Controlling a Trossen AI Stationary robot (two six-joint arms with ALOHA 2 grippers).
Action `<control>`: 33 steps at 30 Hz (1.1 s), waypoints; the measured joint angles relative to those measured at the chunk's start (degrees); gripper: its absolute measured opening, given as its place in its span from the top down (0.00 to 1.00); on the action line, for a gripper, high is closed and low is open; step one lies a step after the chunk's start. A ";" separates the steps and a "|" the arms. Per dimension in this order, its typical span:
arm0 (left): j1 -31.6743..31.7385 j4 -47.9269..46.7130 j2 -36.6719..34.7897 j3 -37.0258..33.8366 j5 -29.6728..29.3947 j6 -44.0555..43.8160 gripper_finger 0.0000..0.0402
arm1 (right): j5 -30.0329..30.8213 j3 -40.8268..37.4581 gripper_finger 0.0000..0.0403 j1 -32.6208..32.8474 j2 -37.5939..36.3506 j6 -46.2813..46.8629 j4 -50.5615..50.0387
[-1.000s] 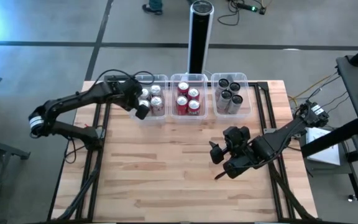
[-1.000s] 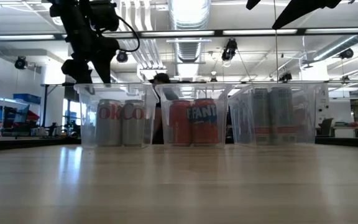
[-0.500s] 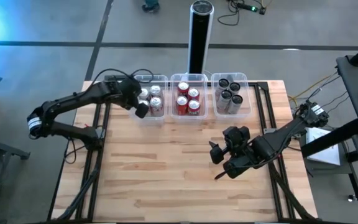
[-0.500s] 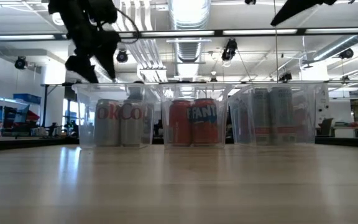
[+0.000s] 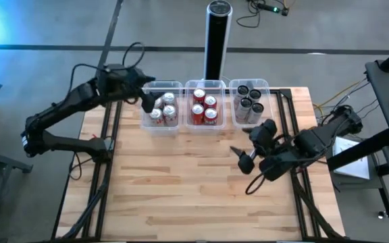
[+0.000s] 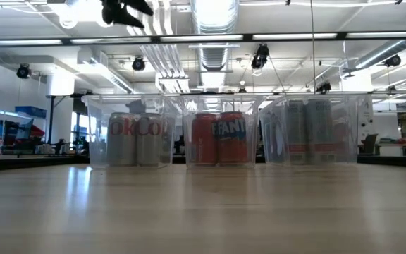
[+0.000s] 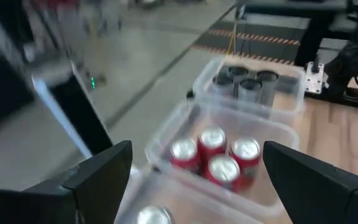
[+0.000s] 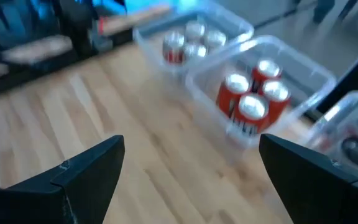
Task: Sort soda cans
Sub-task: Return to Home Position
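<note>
As the high view shows the left gripper (image 5: pixel 147 103): raised at the outer side of the left bin (image 5: pixel 161 129), just beside its cans but touching none.
Right gripper (image 5: pixel 241 156), high view: over bare table (image 5: pixel 181 192), nearer than the right bin (image 5: pixel 268 91), well apart from every can.
Soda cans (image 5: pixel 210 101), high view: all inside three clear bins in a row at the table's far edge. The silver-and-red ones are in the left bin, the red in the middle bin (image 5: pixel 204 82), the dark in the right bin.
Low view: cans (image 6: pixel 136 137) stand upright behind the bin walls, and the left gripper (image 6: pixel 125 10) hangs high above the left bin.
Left wrist view: fingers (image 7: pixel 98 177) spread wide, nothing between them, with the red cans (image 7: pixel 213 152) beyond the tips.
Right wrist view: fingers (image 8: pixel 92 171) spread wide and empty, with the red cans (image 8: pixel 250 102) ahead and apart.
</note>
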 joint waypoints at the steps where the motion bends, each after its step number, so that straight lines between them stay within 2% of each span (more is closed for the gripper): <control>1: -0.02 0.04 0.32 1.50 0.04 2.76 0.14 | 0.10 0.44 0.09 -0.64 0.04 -2.55 0.07; 2: -0.08 0.05 0.66 2.97 0.12 3.57 0.14 | -0.54 0.69 0.09 -1.26 0.08 -5.76 0.34; 5: 0.01 1.70 1.83 6.09 1.97 -1.40 0.14 | -3.21 0.44 0.14 -2.81 0.21 -17.89 3.85; 7: 0.02 4.18 2.41 6.66 6.40 -2.02 0.14 | -4.73 -0.12 0.23 -3.61 0.33 -27.39 9.72; 9: -0.08 5.72 2.66 6.65 8.94 -1.36 0.14 | -7.06 -0.17 0.34 -4.18 0.30 -39.09 20.73; 12: -0.06 8.87 2.43 4.98 9.63 -0.78 0.14 | -17.19 0.58 0.54 -4.63 -0.44 -57.03 36.35; 15: 0.02 13.62 1.87 1.10 9.47 -0.78 0.14 | -31.57 1.28 0.74 -5.88 -2.50 -66.81 40.86; 18: -0.02 18.80 1.14 -4.54 9.63 -1.27 0.14 | -45.98 0.63 0.92 -10.65 -5.85 -65.48 39.12; 19: -0.04 20.60 0.88 -6.68 9.62 -1.89 0.14 | -50.28 0.10 0.95 -12.77 -6.95 -64.28 39.02; 23: -0.28 31.35 -1.08 -15.05 11.35 -4.54 0.14 | -62.53 -4.77 0.96 -20.89 -9.85 -60.66 38.79; 26: -0.45 38.91 -4.27 -20.31 16.86 -4.82 0.14 | -68.93 -9.87 0.97 -26.18 -10.80 -60.09 38.61; 28: -0.50 39.71 -7.16 -23.48 19.31 -5.90 0.14 | -71.48 -13.40 0.97 -29.36 -12.22 -59.27 38.37; 31: -0.56 39.45 -13.39 -28.74 21.57 -7.16 0.14 | -71.72 -19.23 0.97 -33.15 -17.24 -57.66 39.22; 33: -0.58 39.77 -18.55 -32.29 22.61 -6.50 0.14 | -72.18 -24.59 0.97 -35.12 -22.01 -57.71 43.91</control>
